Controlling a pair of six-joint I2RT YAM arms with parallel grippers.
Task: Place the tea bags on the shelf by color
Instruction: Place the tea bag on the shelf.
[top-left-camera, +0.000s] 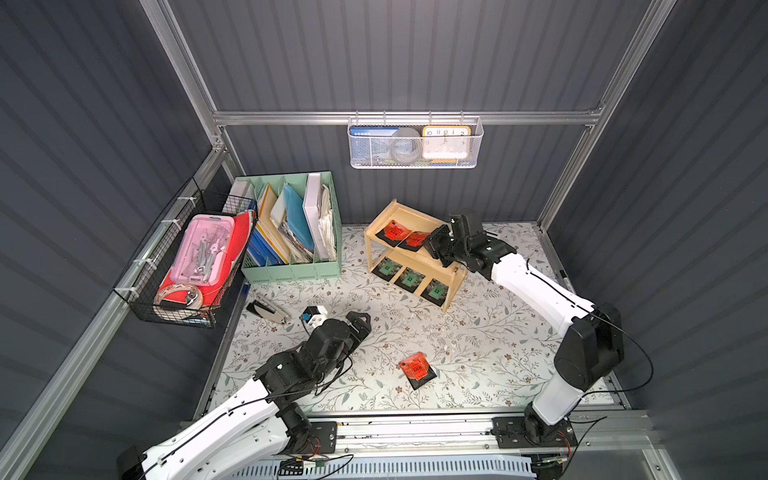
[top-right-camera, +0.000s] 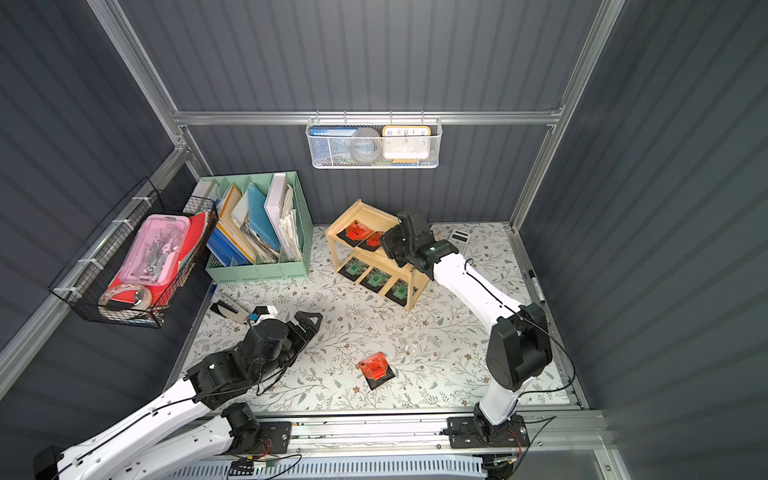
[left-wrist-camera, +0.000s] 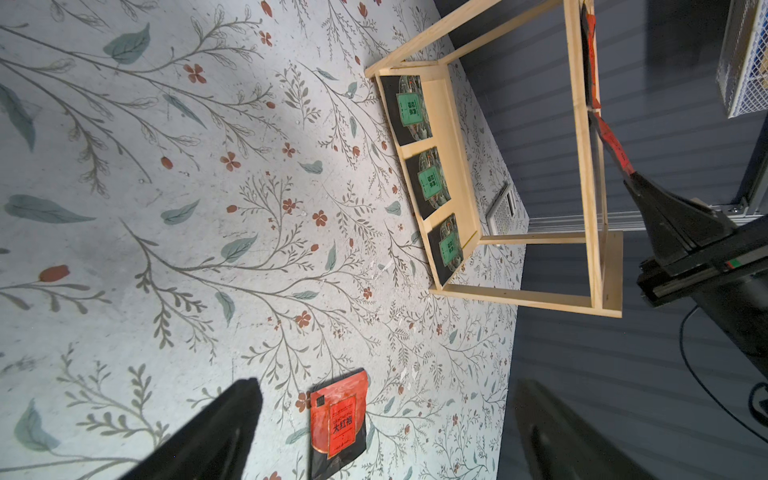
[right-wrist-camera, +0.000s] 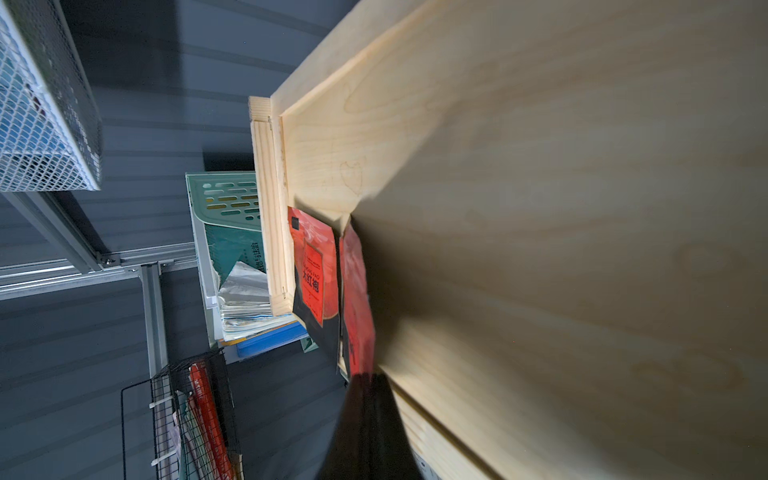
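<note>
A flat red sachet (top-left-camera: 415, 240) was clamped by the right gripper (top-left-camera: 433, 245) atop the pale wooden shelf (top-left-camera: 399, 214). The left gripper (top-left-camera: 362, 323) was spread wide; a second square sachet (top-left-camera: 417, 368) was seen at the shelf's six o'clock.

A mock office set up in a robot lab cell: a floral-covered desk (top-left-camera: 478, 345) carries a mint-green file organizer (top-left-camera: 291, 270) of folders, a stapler (top-left-camera: 268, 309) and a calculator (top-right-camera: 459, 237), enclosed by an aluminium frame (top-left-camera: 291, 117), with white robot arms (top-left-camera: 536, 286).
</note>
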